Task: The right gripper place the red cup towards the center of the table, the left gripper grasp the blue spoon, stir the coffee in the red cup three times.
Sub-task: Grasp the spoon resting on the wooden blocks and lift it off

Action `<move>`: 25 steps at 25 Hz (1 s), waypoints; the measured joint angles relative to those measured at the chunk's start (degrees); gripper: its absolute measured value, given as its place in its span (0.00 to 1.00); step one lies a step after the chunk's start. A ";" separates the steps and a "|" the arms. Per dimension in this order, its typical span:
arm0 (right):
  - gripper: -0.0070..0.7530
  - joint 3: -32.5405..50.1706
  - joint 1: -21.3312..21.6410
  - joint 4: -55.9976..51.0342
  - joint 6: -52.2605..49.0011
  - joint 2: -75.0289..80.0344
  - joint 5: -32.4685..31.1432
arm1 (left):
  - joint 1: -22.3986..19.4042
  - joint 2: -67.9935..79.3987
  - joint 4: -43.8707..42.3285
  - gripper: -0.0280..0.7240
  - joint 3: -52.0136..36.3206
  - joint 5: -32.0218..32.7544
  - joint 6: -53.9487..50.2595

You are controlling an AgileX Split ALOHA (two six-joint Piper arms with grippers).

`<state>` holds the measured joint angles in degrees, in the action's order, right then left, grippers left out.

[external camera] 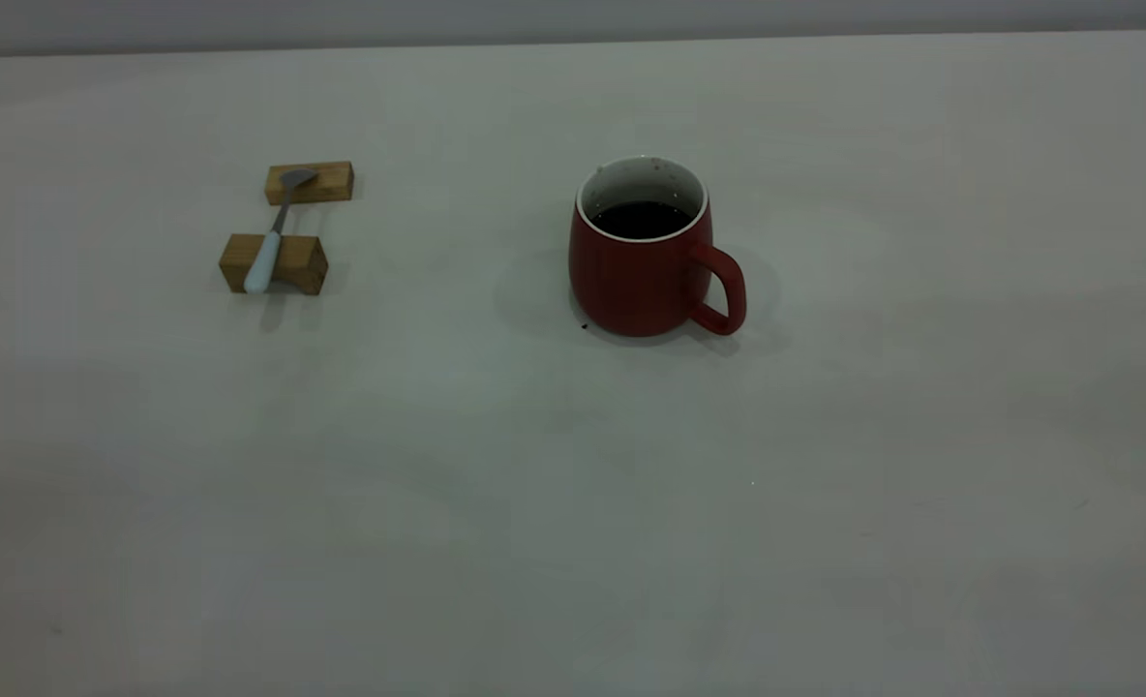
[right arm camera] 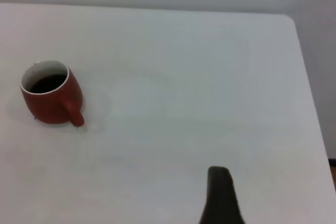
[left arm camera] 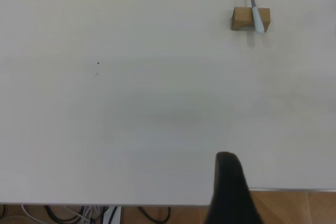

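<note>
No legible text or markings anywhere.

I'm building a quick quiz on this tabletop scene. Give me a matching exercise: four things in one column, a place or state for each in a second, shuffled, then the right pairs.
Things:
1. blue spoon
2. coffee
3. red cup
4. wooden blocks

Places or states:
A. inside the cup
B. upright near the table's middle
C. lying across both blocks
D. standing apart at the exterior view's left

Pairs: 1-C, 2-A, 3-B, 4-D
</note>
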<state>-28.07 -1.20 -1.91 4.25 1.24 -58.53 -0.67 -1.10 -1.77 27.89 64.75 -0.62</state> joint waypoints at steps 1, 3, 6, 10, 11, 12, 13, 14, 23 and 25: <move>0.79 0.00 0.87 -0.64 0.33 -0.07 -0.89 | 0.00 0.00 0.00 0.80 0.00 0.00 0.00; 0.79 0.00 1.75 -1.80 0.58 -0.07 -2.63 | 0.00 0.00 0.00 0.80 0.00 0.00 0.00; 0.79 0.06 1.87 -2.02 0.77 -0.07 -5.38 | 0.00 0.00 0.00 0.80 0.00 0.00 0.00; 0.79 1.13 1.87 -1.72 0.79 -0.07 -6.18 | 0.00 0.00 0.00 0.80 0.00 0.00 0.00; 0.79 1.20 1.87 -1.72 0.83 -0.11 -6.18 | 0.00 0.00 0.00 0.80 0.00 0.00 0.00; 0.79 1.20 1.87 -1.72 0.83 -0.11 -6.18 | 0.00 0.00 0.00 0.80 0.00 0.00 0.00; 0.79 1.20 1.87 -1.67 0.83 -0.11 -6.18 | 0.00 0.00 0.00 0.80 0.00 0.00 0.00; 0.79 1.20 1.87 -1.68 0.83 -0.13 -6.18 | 0.00 0.00 0.00 0.80 0.00 0.00 0.00; 0.79 1.20 1.87 -1.68 0.83 -0.13 -6.18 | 0.00 0.00 0.00 0.80 0.00 0.00 0.00; 0.79 1.20 1.87 -1.68 0.83 -0.13 -6.18 | 0.00 0.00 0.00 0.80 0.00 0.00 0.00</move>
<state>-26.88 0.67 -3.59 5.08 1.11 -64.71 -0.67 -1.10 -1.77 27.89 64.75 -0.62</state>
